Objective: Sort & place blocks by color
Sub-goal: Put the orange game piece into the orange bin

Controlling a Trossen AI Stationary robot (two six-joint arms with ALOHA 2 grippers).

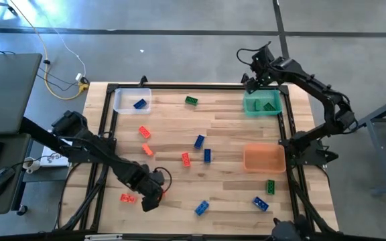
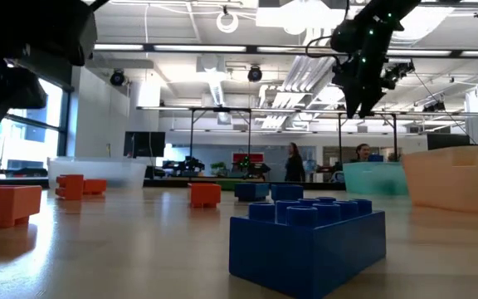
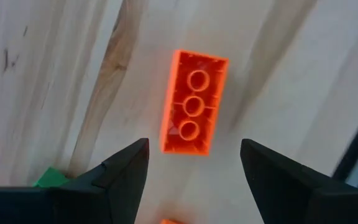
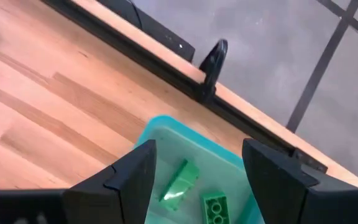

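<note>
An orange block (image 3: 193, 104) lies underside-up on the wooden worktop (image 1: 220, 127) near its front left corner, its three round tubes showing, and the left pincer (image 3: 194, 177) hangs directly over it with its fingers spread wide and nothing between them; in the high view this block (image 1: 128, 197) sits just beside the left pincer (image 1: 151, 198). Other blocks are scattered over the boards: orange ones (image 1: 144, 132) left of centre, blue ones (image 1: 199, 141) in the middle and along the front edge, a green one (image 1: 191, 101) near the back and another (image 1: 271, 186) toward the front right. One blue block (image 1: 139, 104) rests in the clear bin (image 1: 120, 104) at the back left. At the back right, two green blocks (image 4: 180, 180) lie in the green bin (image 4: 160, 127), and the right pincer (image 4: 197, 180) hovers above it, fingers apart and empty. The orange bin (image 1: 264, 159) stands on the right side, between the green bin and the front edge.
</note>
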